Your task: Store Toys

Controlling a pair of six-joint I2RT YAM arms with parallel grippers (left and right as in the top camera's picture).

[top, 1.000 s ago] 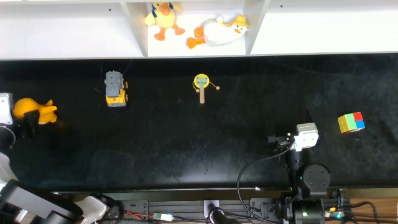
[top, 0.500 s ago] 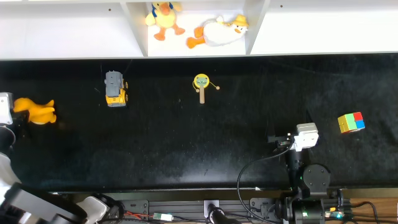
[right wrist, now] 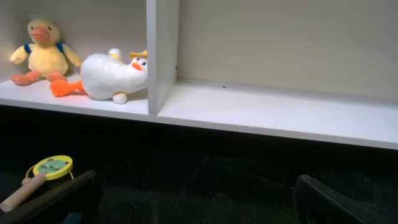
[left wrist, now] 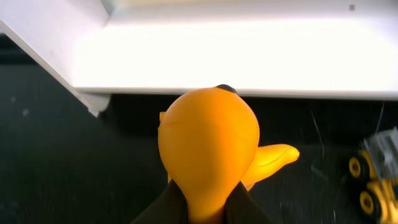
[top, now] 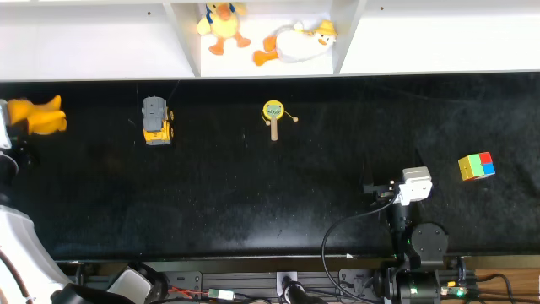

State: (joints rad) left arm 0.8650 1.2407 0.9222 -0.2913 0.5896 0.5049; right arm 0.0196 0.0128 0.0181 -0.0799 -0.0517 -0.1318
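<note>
The left tool (left wrist: 206,208) pinches the orange duck (left wrist: 208,143) over the bench (top: 253,194) at its left end, facing the white shelf (left wrist: 249,59), so I'd carry it in level, clear the lip and release only once seated; the right tool (right wrist: 199,208) rests spread apart.

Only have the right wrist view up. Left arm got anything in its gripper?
Observer: Yes. The left gripper is shut on an orange duck, in front of the shelf's left compartment.
Operator: Other toys not stored yet, on that side?
Observer: A yellow truck, left of the rattle.
Operator: Anything on my side?
Observer: A coloured cube, near the right end of the table.
</note>
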